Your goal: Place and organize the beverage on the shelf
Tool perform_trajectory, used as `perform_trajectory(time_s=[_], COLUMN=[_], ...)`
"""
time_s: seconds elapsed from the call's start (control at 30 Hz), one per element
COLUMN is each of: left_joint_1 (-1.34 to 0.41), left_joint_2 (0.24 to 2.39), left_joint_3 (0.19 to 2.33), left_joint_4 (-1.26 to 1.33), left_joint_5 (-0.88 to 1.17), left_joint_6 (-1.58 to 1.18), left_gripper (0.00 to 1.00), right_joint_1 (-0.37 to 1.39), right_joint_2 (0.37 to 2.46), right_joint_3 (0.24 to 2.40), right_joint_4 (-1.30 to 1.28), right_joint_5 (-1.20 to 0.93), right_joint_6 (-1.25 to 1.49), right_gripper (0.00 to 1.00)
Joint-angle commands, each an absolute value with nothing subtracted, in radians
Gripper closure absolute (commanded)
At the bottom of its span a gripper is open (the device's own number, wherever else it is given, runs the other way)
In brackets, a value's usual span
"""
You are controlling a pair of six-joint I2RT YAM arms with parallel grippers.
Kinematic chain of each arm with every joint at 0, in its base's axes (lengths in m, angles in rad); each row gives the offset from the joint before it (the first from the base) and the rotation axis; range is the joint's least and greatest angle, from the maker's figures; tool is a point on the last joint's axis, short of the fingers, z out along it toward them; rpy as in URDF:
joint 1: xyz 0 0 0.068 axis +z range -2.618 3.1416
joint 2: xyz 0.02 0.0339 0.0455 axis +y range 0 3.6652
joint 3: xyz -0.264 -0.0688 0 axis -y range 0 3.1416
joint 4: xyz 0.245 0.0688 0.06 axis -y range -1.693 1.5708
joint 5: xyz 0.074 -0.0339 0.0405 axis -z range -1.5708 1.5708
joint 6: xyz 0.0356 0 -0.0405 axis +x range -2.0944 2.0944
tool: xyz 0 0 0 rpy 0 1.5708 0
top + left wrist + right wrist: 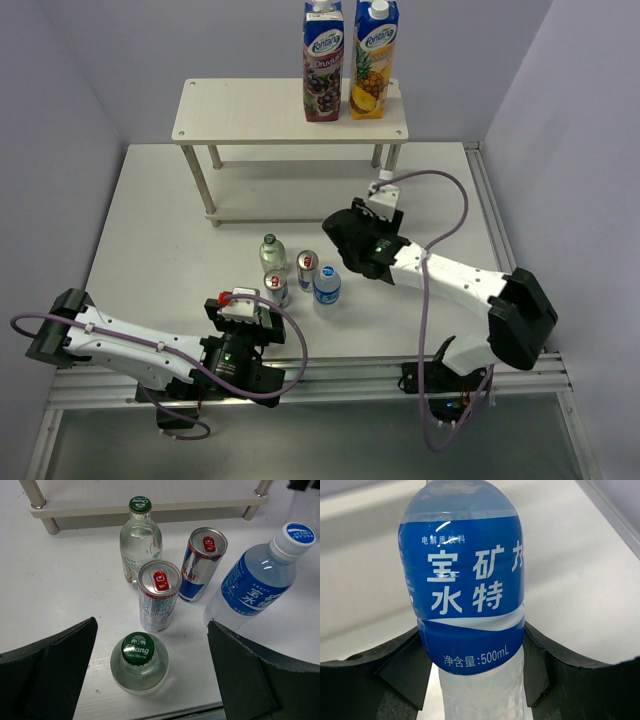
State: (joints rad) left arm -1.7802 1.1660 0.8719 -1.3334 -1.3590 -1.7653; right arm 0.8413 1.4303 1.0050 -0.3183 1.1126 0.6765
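Right hand [475,677] grips a water bottle [465,595], shelf [250,112] just ahead. Left hand [152,667] gapes wide, a glass bottle [139,655] between its fingers [50,675].

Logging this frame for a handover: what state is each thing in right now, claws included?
left claw: open, straddling near glass bottle
right claw: shut on held water bottle
held water bottle: gripped at its label
near glass bottle: upright, capped, ungripped
far glass bottle: upright, capped
near can: upright, unopened
far can: upright, unopened
table water bottle: upright, capped
cartons: upright on shelf top
shelf: no bottles or cans on top yet
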Motion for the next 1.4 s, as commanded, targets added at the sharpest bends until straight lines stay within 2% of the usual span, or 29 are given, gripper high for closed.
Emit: perform_trajectory(time_s=[0.0, 0.13, 0.23, 0.43, 0.57, 0.7, 0.87, 0.93, 0.97, 1.1, 1.13, 1.27, 1.37], left_joint_1=[-1.786, -1.786, -1.786, -1.786, -1.786, -1.786, -1.786, -1.786, -1.786, -1.786, -1.786, -1.786, -1.786], left_joint_2=[1.151, 1.154, 1.166, 1.170, 1.151, 1.143, 1.150, 1.157, 1.158, 1.157, 1.155, 1.157, 1.158], left_joint_3=[0.900, 0.900, 0.903, 0.905, 0.899, 0.896, 0.897, 0.899, 0.900, 0.899, 0.899, 0.899, 0.900], left_joint_4=[-1.371, -1.371, -1.370, -1.370, -1.371, -1.370, -1.371, -1.371, -1.371, -1.370, -1.370, -1.370, -1.370], left_joint_5=[-1.382, -1.382, -1.384, -1.381, -1.381, -1.381, -1.381, -1.381, -1.382, -1.381, -1.381, -1.379, -1.379], left_joint_6=[-1.756, -1.755, -1.753, -1.752, -1.758, -1.758, -1.758, -1.756, -1.756, -1.756, -1.756, -1.756, -1.756], left_gripper=[0.01, 0.01, 0.01, 0.01, 0.01, 0.01, 0.01, 0.01, 0.01, 0.01, 0.01, 0.01, 0.01], right_joint_1=[0.880, 1.068, 1.207, 1.302, 1.437, 1.569, 1.644, 1.646, 1.644, 1.644, 1.643, 1.635, 1.623], right_joint_2=[1.316, 1.212, 1.193, 1.360, 1.489, 1.483, 1.355, 1.272, 1.237, 1.233, 1.244, 1.304, 1.313], right_joint_3=[0.959, 0.846, 0.789, 0.886, 0.962, 0.956, 0.804, 0.720, 0.681, 0.667, 0.675, 0.719, 0.752], right_joint_4=[-0.708, -0.888, -0.917, -1.179, -1.394, -1.371, -1.129, -1.009, -0.988, -0.973, -0.977, -0.996, -0.994], right_joint_5=[1.138, 1.169, 1.198, 1.017, 0.902, 0.783, 0.631, 0.617, 0.609, 0.624, 0.629, 0.650, 0.661], right_joint_6=[1.101, 1.378, 1.530, 1.771, 1.946, 1.962, 1.875, 1.820, 1.816, 1.806, 1.792, 1.755, 1.712], right_gripper=[1.00, 1.00, 1.00, 1.00, 1.00, 1.00, 1.00, 0.90, 0.77, 0.53, 0.36, 0.01, 0.00])
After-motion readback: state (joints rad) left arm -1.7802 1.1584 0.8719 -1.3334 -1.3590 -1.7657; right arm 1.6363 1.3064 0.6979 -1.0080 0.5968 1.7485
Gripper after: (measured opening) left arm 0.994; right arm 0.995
